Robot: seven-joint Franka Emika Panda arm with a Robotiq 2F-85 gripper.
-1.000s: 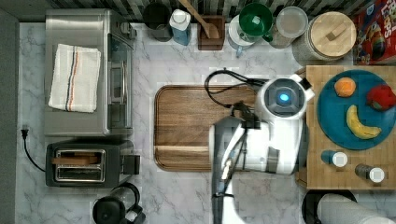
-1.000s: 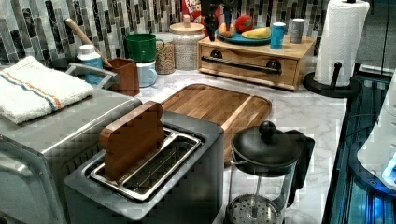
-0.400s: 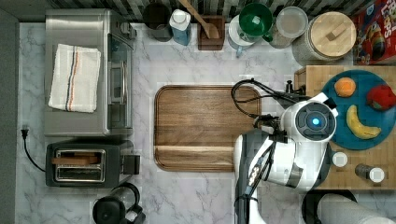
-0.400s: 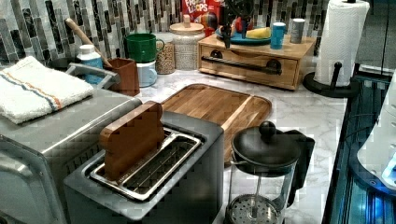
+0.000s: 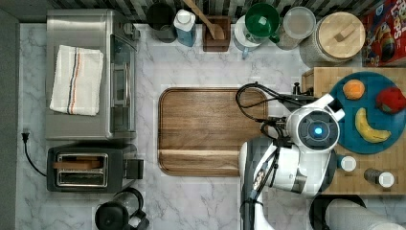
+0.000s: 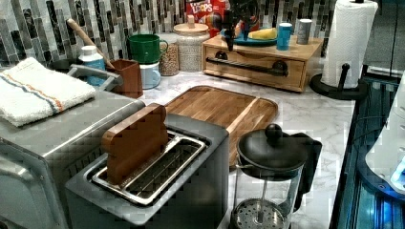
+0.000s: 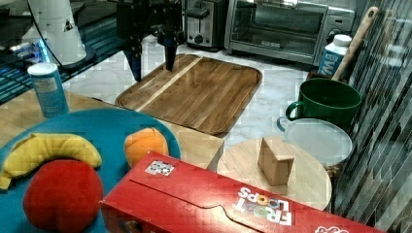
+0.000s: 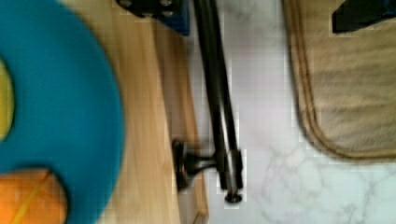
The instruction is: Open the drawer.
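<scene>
Drawer [image 6: 254,68] front, seen in the left view, sits closed in its light wooden box on the marble counter [image 6: 305,107], the black bar handle [image 6: 248,66] running across it. Above the box's front edge hangs the end effector [image 6: 230,33], dark fingers pointing down, to one side of the blue plate [image 6: 250,40] on top.

From the top view, the white arm [image 5: 306,143] covers the box's edge beside the wooden tray [image 5: 210,129]; the plate [image 5: 371,115] with an orange [image 5: 354,89], banana [image 5: 368,128] and red fruit [image 5: 390,99] lies just past it.

Right view: the end effector [image 7: 151,60] hangs beside the tray [image 7: 194,92], its two fingers spread apart and holding nothing.

Wrist view: the handle [image 8: 217,93] runs lengthwise beside the drawer's wood [image 8: 154,116], its post [image 8: 198,163] fixed to the front, with the fingers either side of it, not touching.
</scene>
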